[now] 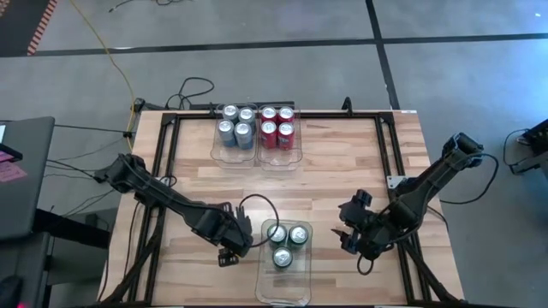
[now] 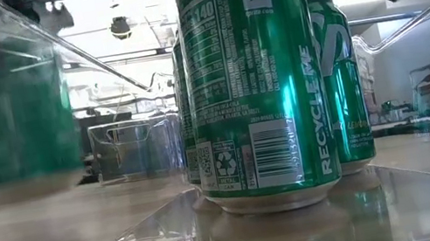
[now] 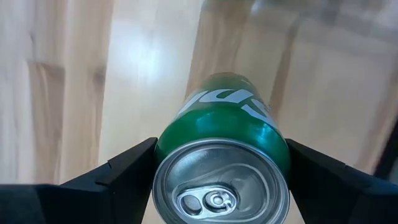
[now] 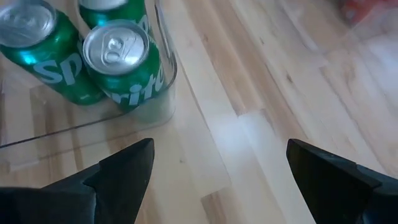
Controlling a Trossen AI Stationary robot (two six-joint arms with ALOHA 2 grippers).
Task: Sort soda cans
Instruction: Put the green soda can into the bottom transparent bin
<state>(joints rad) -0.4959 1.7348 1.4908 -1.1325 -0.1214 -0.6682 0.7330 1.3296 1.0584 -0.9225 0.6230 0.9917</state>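
Note:
My left gripper [image 1: 229, 250] is shut on a green soda can [image 3: 221, 124], just left of a clear bin [image 1: 287, 293] at the table's near edge. The low view shows this can [image 2: 18, 111] blurred, through the bin's wall. Three green cans [image 1: 287, 242] stand upright in the bin on their bases. My right gripper [image 1: 353, 239] hangs open to the right of the bin, slanting down toward it, with nothing between its fingers [image 4: 124, 168]. My left gripper pinches the green can between its two fingers, on opposite sides of the can's wall [image 3: 163, 144] just under the silver top. The fingers come from above, pointing steeply down. The can stays near upright, top up. Whether its base touches the table I cannot tell.
Two clear bins stand side by side at the table's far edge, one with silver-blue cans [image 1: 235, 124], one with red cans [image 1: 277, 126]. Bare wooden tabletop [image 1: 342, 180] lies between them and the near bin. Black frame rails [image 1: 390, 145] and cables run along the table's sides.

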